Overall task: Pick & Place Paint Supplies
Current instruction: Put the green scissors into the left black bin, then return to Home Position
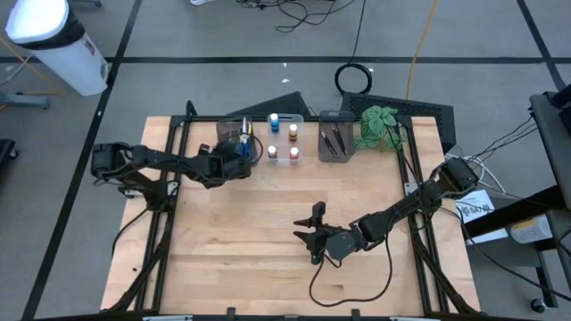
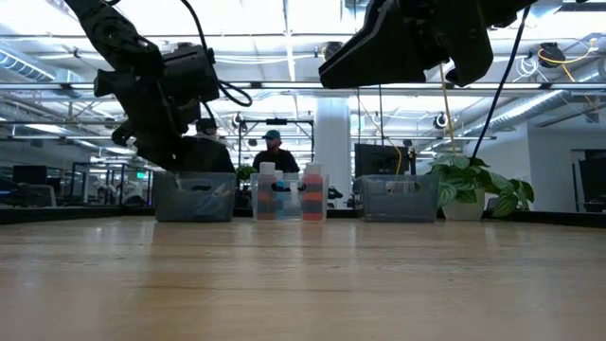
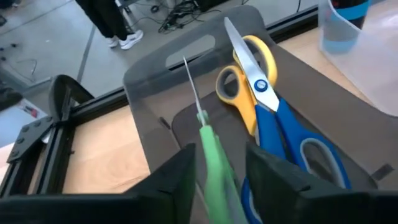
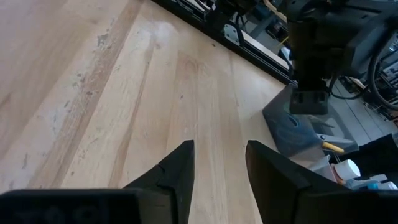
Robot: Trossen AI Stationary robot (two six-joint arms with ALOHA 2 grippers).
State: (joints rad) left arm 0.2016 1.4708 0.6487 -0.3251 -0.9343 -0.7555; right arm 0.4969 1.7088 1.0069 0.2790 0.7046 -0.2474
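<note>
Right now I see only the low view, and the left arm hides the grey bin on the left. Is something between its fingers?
Observer: Yes. The left wrist view shows the green scissors between the fingers of the left gripper, which stand apart.
Operator: Is the bin under it empty?
Observer: No. The grey bin holds the yellow scissors and the blue scissors.
Operator: And the right gripper?
Observer: The right gripper is open with nothing in it, above bare table near the middle.
</note>
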